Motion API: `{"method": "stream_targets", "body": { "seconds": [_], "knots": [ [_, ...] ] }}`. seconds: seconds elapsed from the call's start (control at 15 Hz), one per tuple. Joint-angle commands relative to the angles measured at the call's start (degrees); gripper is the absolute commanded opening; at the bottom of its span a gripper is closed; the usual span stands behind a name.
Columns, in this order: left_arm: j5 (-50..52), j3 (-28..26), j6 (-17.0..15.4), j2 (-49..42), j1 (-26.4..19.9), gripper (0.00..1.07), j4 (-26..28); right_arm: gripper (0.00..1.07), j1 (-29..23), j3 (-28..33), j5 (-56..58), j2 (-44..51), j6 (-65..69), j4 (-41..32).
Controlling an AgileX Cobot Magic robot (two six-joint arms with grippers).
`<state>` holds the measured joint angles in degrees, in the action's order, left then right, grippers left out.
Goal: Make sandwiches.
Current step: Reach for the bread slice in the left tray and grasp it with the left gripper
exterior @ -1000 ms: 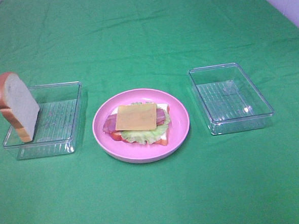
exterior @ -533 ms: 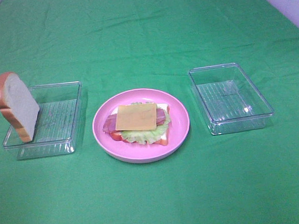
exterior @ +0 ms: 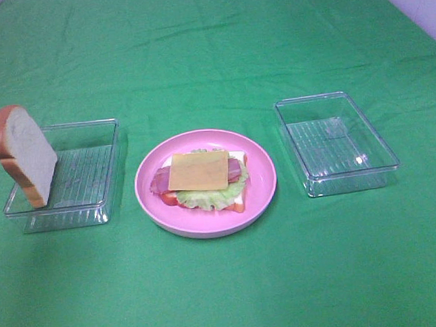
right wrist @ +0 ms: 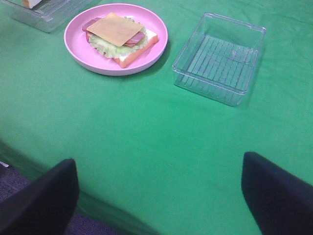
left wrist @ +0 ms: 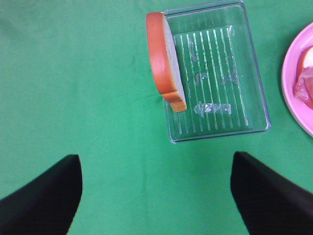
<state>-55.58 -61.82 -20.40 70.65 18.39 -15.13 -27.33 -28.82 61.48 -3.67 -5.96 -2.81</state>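
An open sandwich (exterior: pixel 199 178) lies on the round pink plate (exterior: pixel 262 184): a white bread slice, green lettuce, pink-red bacon and a square yellow-orange cheese on top (right wrist: pixel 115 30). A second bread slice (exterior: pixel 23 155) with orange-brown crust stands on edge, leaning at the left end of the left clear tray (exterior: pixel 86 179); it also shows in the left wrist view (left wrist: pixel 166 63). My left gripper (left wrist: pixel 155 164) is open and empty, above the cloth short of that tray. My right gripper (right wrist: pixel 159 164) is open and empty, near the table's front edge. Neither gripper shows in the exterior view.
A second clear tray (exterior: pixel 335 141) stands right of the plate with nothing in it, also in the right wrist view (right wrist: pixel 220 58). A green cloth (exterior: pixel 212 60) covers the table. The table's front edge (right wrist: pixel 44 183) shows in the right wrist view.
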Motion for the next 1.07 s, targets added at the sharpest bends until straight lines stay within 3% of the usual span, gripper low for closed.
{"method": "stream_targets", "body": {
  "seconds": [0.07, 0.4, 0.53, 0.6, 0.93, 1.07],
  "knots": [
    [-1.32, -5.39, -0.63, 7.39, 0.06, 0.78, -0.57, 0.85, 0.06, 0.00, -0.74, 0.46, 0.23, 0.40],
    [-5.50, -17.19, 0.00, 22.75, -0.06, 0.78, -0.74, 0.85, 0.06, 0.00, -0.74, 0.46, 0.23, 0.40],
    [-5.67, -20.86, 0.00, 27.44, -2.46, 0.78, 1.89, 0.85, 0.06, 0.00, -0.74, 0.46, 0.23, 0.40],
    [-5.90, -23.43, 1.89, 31.74, -5.27, 0.78, 5.27, 0.85, 0.06, 0.00, -0.74, 0.46, 0.23, 0.40],
    [-5.84, -24.64, 3.95, 36.50, -12.20, 0.78, 11.17, 0.85, 0.06, 0.00, -0.74, 0.46, 0.23, 0.40],
    [-4.58, -24.69, 7.62, 37.76, -13.98, 0.77, 16.27, 0.85, 0.06, 0.00, -0.74, 0.46, 0.23, 0.46]
  ]
}}
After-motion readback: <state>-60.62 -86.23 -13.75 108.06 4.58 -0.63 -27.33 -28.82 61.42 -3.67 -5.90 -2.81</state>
